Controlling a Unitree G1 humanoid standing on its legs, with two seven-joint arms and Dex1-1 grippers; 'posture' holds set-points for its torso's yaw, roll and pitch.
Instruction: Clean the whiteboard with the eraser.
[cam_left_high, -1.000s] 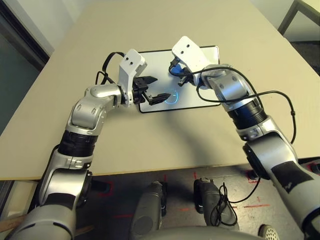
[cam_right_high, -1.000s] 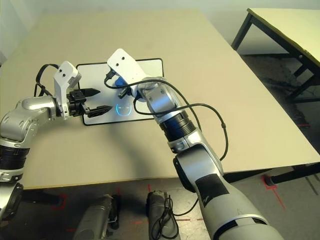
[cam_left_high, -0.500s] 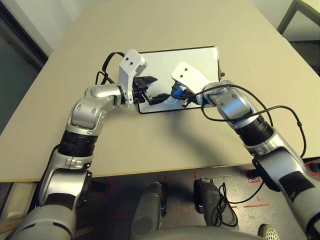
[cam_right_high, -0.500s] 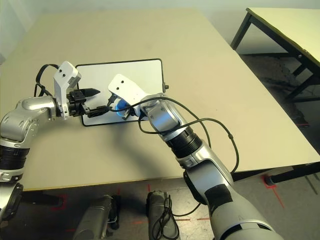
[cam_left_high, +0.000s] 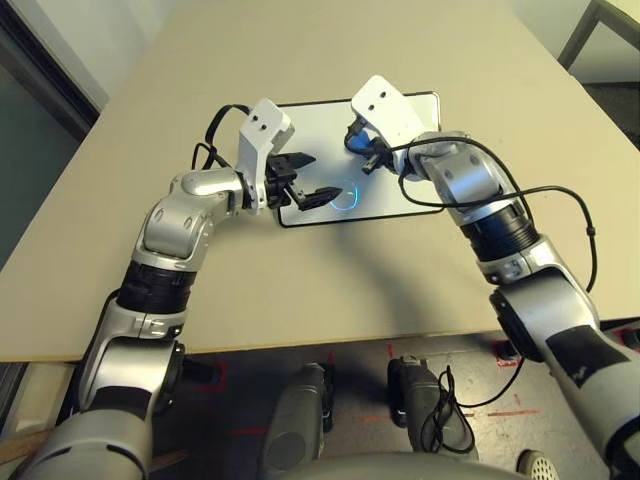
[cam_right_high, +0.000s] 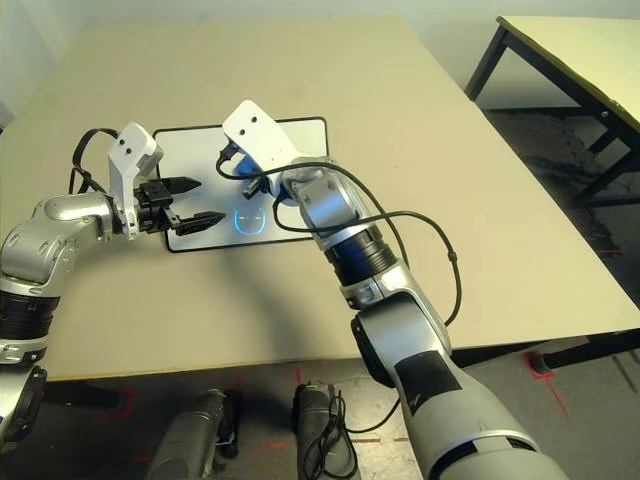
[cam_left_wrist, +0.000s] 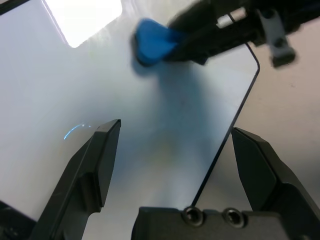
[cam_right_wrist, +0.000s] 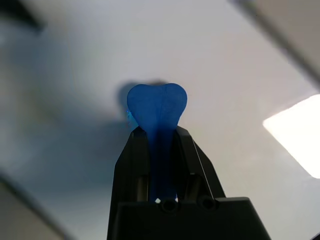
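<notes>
Blue foam-like eraser (cam_right_wrist: 157, 107) sits pinched at its narrow middle between the fingers of the right gripper (cam_right_wrist: 162, 165), its wide end reaching out past the fingertips, over the whiteboard (cam_left_high: 400, 200). Beneath both grippers, that black-framed board lies on the table (cam_left_high: 250, 290). Across from the right gripper, the left gripper (cam_left_wrist: 177, 135) has its fingers spread, with nothing between them. Bright blue curved marks (cam_right_high: 249, 222) show just beside its fingers.

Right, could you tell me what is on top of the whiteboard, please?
On the whiteboard there is a curved blue mark; the blue eraser is above the board, away from the mark. The right arm hides part of its surface.
</notes>
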